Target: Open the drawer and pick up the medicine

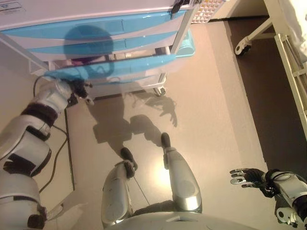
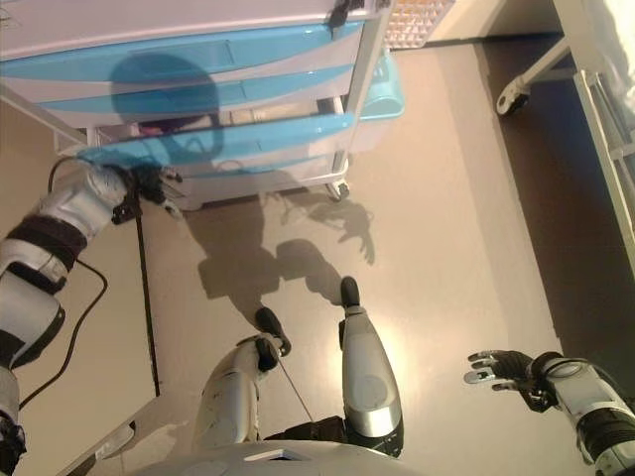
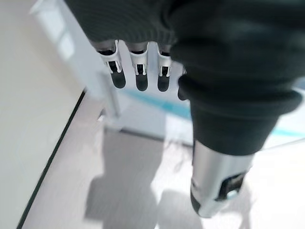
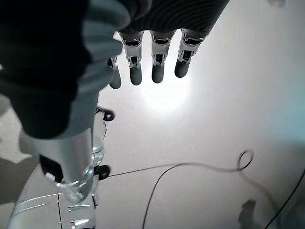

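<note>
Left eye view: left hand (image 1: pixel 79 91) hangs relaxed and empty near the cart's lowest blue drawer (image 1: pixel 115 68), right hand (image 1: pixel 245 176) idle, open; medicine unseen, so I'd guess drawer-pulling comes next

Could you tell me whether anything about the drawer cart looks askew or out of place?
Only that the third light-blue-fronted drawer of the white wheeled plastic cart is pulled out past the two shut above. The left robot hand is beside its corner; the right robot hand hangs open, away.
</note>
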Controlling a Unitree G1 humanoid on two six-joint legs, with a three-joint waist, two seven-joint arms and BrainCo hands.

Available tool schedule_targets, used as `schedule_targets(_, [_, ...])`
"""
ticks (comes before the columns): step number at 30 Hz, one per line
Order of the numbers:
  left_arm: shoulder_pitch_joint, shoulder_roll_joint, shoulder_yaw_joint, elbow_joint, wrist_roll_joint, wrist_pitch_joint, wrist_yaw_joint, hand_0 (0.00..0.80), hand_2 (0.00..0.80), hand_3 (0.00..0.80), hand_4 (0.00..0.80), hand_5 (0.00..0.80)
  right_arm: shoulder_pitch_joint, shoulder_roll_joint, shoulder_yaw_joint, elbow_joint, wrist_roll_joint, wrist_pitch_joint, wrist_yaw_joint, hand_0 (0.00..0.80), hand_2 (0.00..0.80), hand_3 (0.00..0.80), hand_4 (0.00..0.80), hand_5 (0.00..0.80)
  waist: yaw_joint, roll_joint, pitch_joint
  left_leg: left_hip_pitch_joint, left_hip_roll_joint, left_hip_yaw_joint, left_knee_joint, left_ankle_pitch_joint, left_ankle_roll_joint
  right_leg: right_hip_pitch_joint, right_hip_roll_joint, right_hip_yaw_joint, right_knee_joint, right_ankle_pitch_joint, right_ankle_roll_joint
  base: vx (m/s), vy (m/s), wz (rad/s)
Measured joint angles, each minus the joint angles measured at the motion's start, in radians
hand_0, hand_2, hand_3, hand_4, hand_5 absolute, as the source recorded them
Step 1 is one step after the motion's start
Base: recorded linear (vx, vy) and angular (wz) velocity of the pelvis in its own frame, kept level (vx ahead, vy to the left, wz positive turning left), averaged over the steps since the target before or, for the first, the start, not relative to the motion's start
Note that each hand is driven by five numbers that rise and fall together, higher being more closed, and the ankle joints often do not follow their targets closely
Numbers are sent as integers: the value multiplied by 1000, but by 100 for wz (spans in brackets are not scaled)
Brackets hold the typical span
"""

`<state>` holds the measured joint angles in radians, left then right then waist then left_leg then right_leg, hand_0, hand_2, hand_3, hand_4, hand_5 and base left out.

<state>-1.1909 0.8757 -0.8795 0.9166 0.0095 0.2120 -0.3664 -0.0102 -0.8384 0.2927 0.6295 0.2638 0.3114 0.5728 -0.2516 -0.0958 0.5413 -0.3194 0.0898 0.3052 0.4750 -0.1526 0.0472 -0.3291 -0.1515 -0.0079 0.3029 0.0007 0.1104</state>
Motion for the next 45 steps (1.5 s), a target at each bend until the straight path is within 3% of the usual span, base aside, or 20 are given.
schedule_targets(4, [-86,1,-17,2,-29,31,-2,0,0,0,0,0,14,22,-4,22,72,-61,-19,0,0,0,0,0,-24,2,3,-54,0,2,48,-24,7,-52,-7,17,37,-8,3,-7,12,0])
schedule_targets(12, [-127,-3,-51,14,-27,24,-8,0,0,0,0,0,24,106,-4,149,127,-178,-73,0,0,0,0,0,-23,2,3,-133,16,4,107,-35,17,-124,-5,28,67,-9,5,-11,-20,-2])
schedule_targets(18, [-123,-12,-43,31,-73,33,-37,0,0,0,0,0,31,146,-4,176,125,-227,-87,0,0,0,0,0,-17,1,3,-132,21,2,114,-41,18,-117,4,27,65,-6,9,-12,-71,-2])
schedule_targets(20, [-83,-32,1,31,-111,48,-72,0,0,0,0,0,30,166,-2,178,115,-237,-87,0,0,0,0,0,-9,1,2,-109,24,-2,111,-40,19,-92,7,23,61,-6,9,-4,-131,0])
schedule_targets(25, [216,-136,180,-95,-301,97,-152,0,0,0,0,0,34,216,3,132,107,-268,-108,0,0,0,0,0,35,6,0,-18,2,-40,39,-19,2,6,4,-1,5,-3,5,-33,-163,11])
schedule_targets(33, [860,-323,460,-207,-530,86,-106,0,0,0,0,0,44,344,-31,6,155,-259,-176,0,0,0,0,0,130,13,-12,131,-21,-100,-165,71,-44,164,7,-86,-135,19,-28,62,-110,23])
schedule_targets(38, [1127,-427,577,-185,-633,44,-113,0,0,0,0,0,84,424,-104,25,234,-256,-127,0,0,0,0,0,192,53,-160,228,-36,-136,-325,142,-59,257,17,-137,-232,27,-40,99,-54,24])
schedule_targets(41, [1185,-496,623,-125,-697,16,-135,0,0,0,0,0,95,473,-123,92,285,-253,-81,0,0,0,0,0,217,74,-249,284,-39,-148,-386,159,-67,311,23,-155,-271,25,-41,107,-19,15])
schedule_targets(45, [1212,-557,652,-28,-745,-12,-148,0,0,0,0,0,95,546,-121,199,329,-245,-42,0,0,0,0,0,231,76,-327,338,-41,-164,-450,186,-73,356,28,-177,-299,22,-43,87,18,14])
